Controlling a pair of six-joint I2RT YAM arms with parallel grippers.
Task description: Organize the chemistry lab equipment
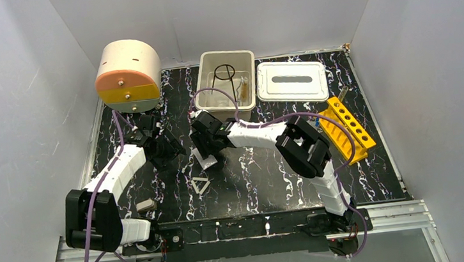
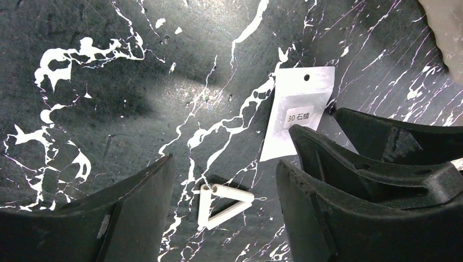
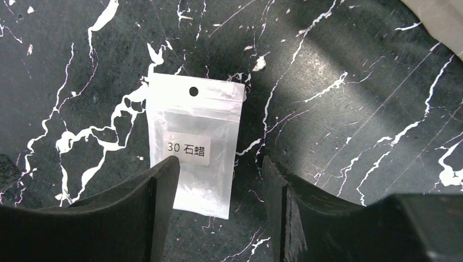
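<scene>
A clear packet [image 3: 194,139] with a white label lies flat on the black marble mat [image 1: 265,172]. It also shows in the top view [image 1: 208,161] and the left wrist view [image 2: 297,112]. My right gripper [image 3: 221,161] is open just above it, the left finger over its lower left corner; in the top view the right gripper [image 1: 209,149] hovers over the packet. A white triangle frame [image 2: 224,204] lies on the mat, seen between the jaws of my open, empty left gripper [image 2: 225,161]. In the top view the left gripper [image 1: 170,148] is up and left of the triangle [image 1: 200,185].
A beige-and-orange rounded cabinet with drawers stands back left. A white bin [image 1: 206,85] holds a black wire ring and a wood-handled tool [image 1: 246,90]. Its lid [image 1: 292,80] lies to the right. A yellow tube rack [image 1: 346,127] is at the right. A grey item [image 1: 145,205] lies front left.
</scene>
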